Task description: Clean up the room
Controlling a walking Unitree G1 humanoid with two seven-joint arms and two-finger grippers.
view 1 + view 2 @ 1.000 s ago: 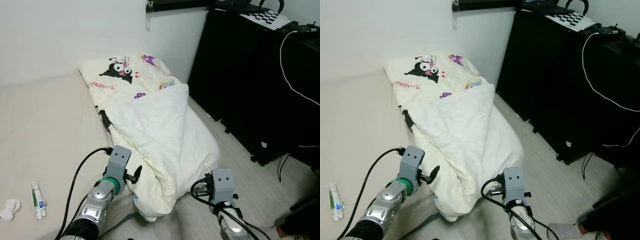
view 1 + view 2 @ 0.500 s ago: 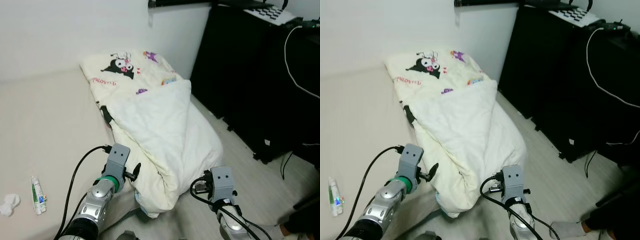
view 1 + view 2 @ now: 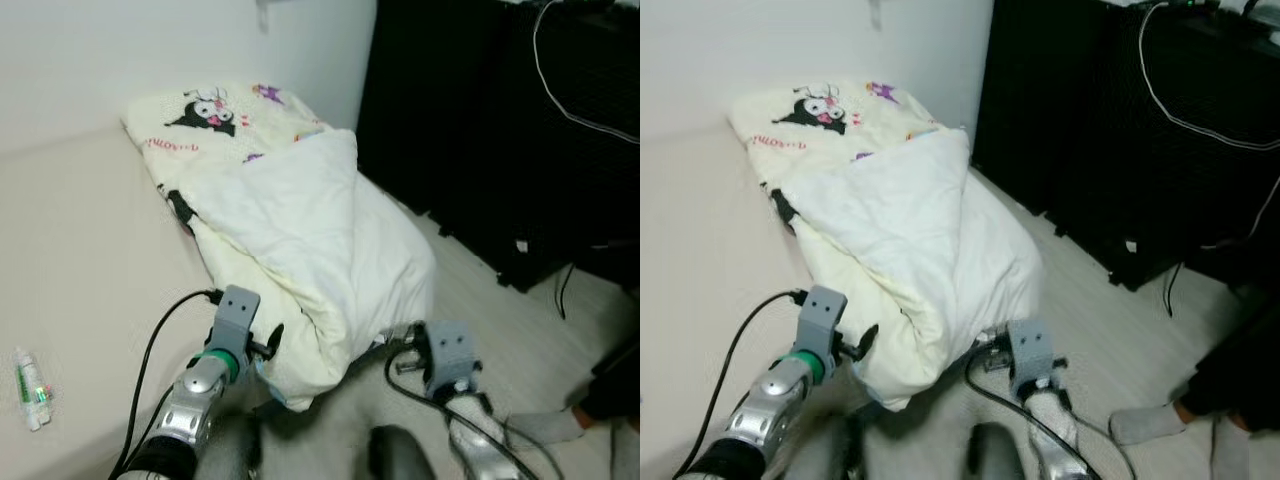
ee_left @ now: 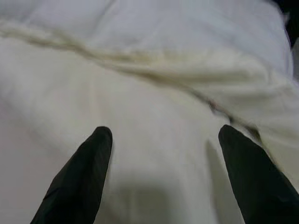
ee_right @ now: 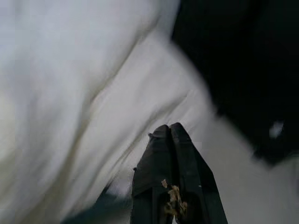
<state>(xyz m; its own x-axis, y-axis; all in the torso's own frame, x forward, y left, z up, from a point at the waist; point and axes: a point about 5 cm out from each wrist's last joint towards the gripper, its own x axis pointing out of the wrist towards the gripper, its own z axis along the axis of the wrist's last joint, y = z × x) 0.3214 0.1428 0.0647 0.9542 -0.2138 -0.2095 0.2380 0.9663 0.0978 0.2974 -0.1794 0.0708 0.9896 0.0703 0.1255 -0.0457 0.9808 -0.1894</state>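
We see the cream blanket [image 3: 300,220] heaped along the bed's [image 3: 80,260] right edge. The left gripper [image 4: 161,140], fingers apart, faces it; the right gripper [image 5: 170,128], fingers pressed together, sits at its near corner.

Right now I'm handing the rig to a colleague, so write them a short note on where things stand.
Left gripper: open, fingers spread just in front of the quilt, not gripping it.
Right gripper: shut, holding nothing, low beside the quilt's floor-side edge.
Quilt: bunched and folded along the bed's right edge, its lower end drooping towards the floor.
Tube: lying on the bed, at the robot's far left.
Done: nothing visibly tidied.
Left: straighten the quilt, clear the tube.
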